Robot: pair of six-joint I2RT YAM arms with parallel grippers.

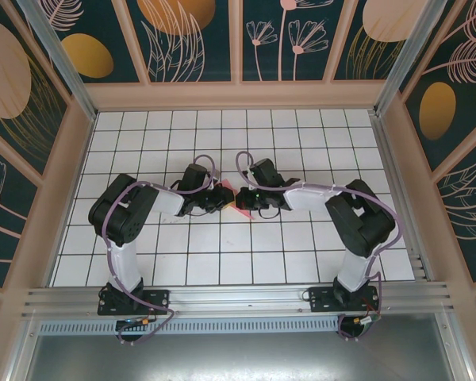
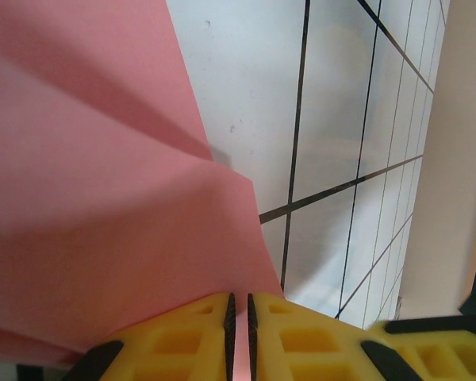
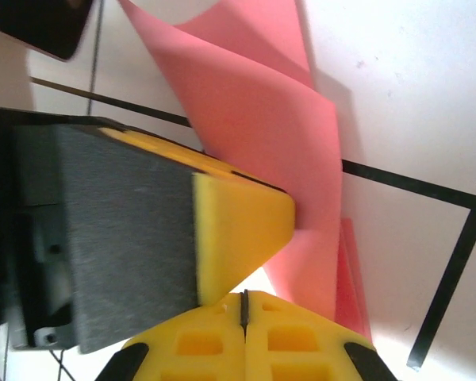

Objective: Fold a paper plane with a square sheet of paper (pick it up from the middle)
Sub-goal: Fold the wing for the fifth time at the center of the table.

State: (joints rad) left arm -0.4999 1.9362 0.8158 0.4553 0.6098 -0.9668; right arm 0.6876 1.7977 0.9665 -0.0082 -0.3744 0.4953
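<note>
The folded salmon-pink paper (image 1: 242, 209) is at the middle of the tiled table, between the two gripper heads. In the left wrist view it rises as creased, overlapping flaps (image 2: 103, 198), and a strip of it runs down between the pads of my left gripper (image 2: 239, 305), which is closing on it. My left gripper (image 1: 224, 198) and right gripper (image 1: 247, 198) nearly touch tip to tip. In the right wrist view my right gripper (image 3: 243, 303) is shut, pads together, with no paper seen between them. The paper (image 3: 262, 119) stands just beyond it, touched by a yellow left finger (image 3: 238, 230).
The white tiled table (image 1: 222, 262) has black grid lines. Patterned walls close it in at the back and sides, and a metal rail (image 1: 238, 298) runs along the near edge where both arm bases stand.
</note>
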